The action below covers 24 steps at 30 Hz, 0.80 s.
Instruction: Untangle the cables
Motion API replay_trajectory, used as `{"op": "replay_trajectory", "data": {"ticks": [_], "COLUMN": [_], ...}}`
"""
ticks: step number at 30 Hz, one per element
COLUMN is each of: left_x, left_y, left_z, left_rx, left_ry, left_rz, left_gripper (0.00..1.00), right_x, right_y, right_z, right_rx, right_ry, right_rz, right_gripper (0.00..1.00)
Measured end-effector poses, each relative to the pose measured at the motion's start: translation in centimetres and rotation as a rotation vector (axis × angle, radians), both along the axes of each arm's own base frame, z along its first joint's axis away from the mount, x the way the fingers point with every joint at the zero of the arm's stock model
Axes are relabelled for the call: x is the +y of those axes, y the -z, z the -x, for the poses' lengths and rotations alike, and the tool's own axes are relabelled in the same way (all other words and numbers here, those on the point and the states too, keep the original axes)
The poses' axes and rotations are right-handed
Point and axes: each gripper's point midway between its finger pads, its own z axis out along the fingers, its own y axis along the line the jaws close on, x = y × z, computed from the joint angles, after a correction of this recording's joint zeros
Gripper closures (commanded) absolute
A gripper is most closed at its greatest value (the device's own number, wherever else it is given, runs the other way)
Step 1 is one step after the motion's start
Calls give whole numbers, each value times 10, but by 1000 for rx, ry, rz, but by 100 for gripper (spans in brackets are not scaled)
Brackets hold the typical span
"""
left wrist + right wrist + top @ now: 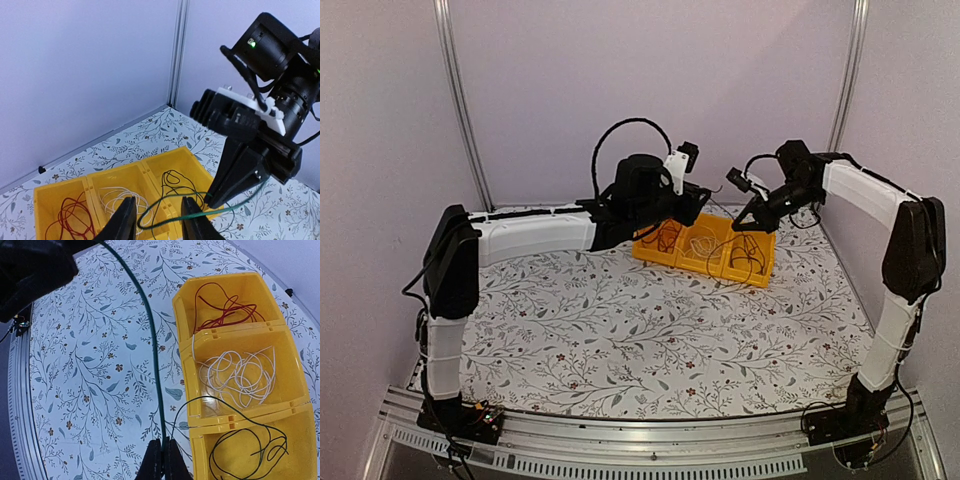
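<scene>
A yellow three-compartment tray (181, 330) holds a red cable (225, 310), a white cable (240, 375) and a black cable (250, 450), one per compartment. My right gripper (163, 452) is shut on a dark green cable (152, 350) beside the tray's black-cable end. The green cable runs up to my left gripper (156, 220). Its fingers stand apart, with the green cable (235, 202) looping loosely between them above the white and black compartments. A thin dark strand (200, 400) arcs from my right jaws into the tray. In the top view both grippers (665, 225) (745, 222) hover over the tray (760, 275).
The tray sits at the far side of the floral tablecloth (620, 330), near the back wall and a metal corner post (177, 55). My right arm's wrist and camera (270, 55) hang close in front of my left gripper.
</scene>
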Motion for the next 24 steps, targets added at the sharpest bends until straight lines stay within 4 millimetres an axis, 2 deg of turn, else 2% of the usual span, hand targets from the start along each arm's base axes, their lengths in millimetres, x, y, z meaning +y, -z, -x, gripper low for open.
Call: {"op": "replay_trajectory", "data": {"ticks": [3, 9, 11, 16, 20, 24], "left_x": [15, 57, 70, 89, 94, 96], "left_y": [3, -6, -9, -1, 15, 20], "left_z": [6, 26, 33, 39, 40, 40], "left_rx": [7, 13, 12, 22, 43, 51], "left_ry": [-27, -82, -102, -141, -153, -160], "left_rz": [-24, -45, -46, -66, -101, -115], "left_gripper": [64, 63, 63, 64, 64, 64], "right_x": [-15, -69, -82, -97, -104, -116], "right_y": [-13, -53, -61, -58, -54, -42], "right_z": [-15, -53, -61, -70, -81, -91], "right_rx": [-63, -218, -258, -296, -341, -371], "right_ry": [32, 140, 164, 190, 218, 259], "right_rz": [30, 101, 128, 199, 253, 325], "right_gripper": [100, 100, 100, 100, 100, 100]}}
